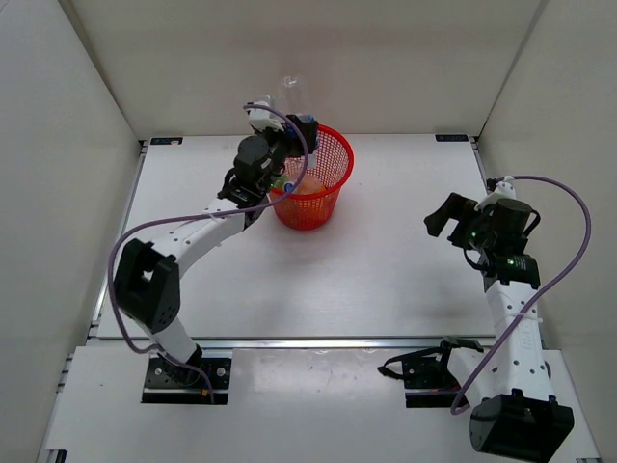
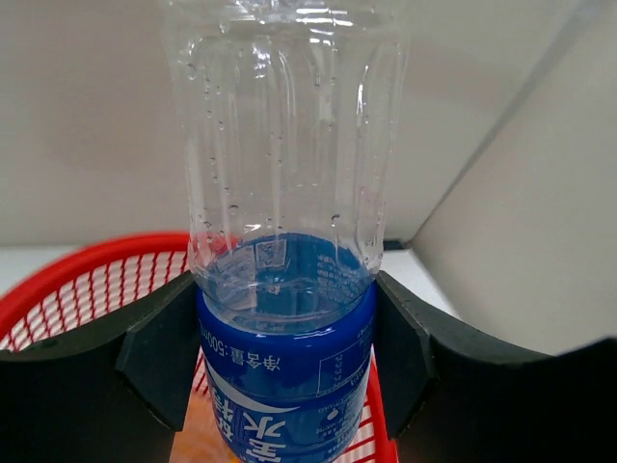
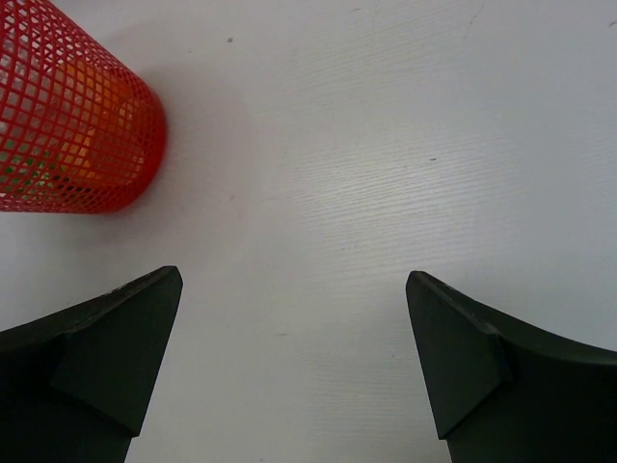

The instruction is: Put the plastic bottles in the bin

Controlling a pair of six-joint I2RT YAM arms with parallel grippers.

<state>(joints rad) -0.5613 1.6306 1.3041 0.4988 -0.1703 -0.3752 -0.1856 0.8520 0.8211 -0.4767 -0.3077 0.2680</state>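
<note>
Blue-label bottle (image 2: 284,318) clamped at labelled waist by left gripper (image 2: 285,338), held over bin (image 1: 333,169) near table (image 1: 386,251) far edge. Judged empty, light, thin-walled, crushable, slippery. Right gripper (image 3: 294,338) spread wide, empty, near right edge.

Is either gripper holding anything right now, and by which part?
The left gripper holds the clear blue-label bottle, gripped across its label band, over the bin. The right gripper is open and empty.
</note>
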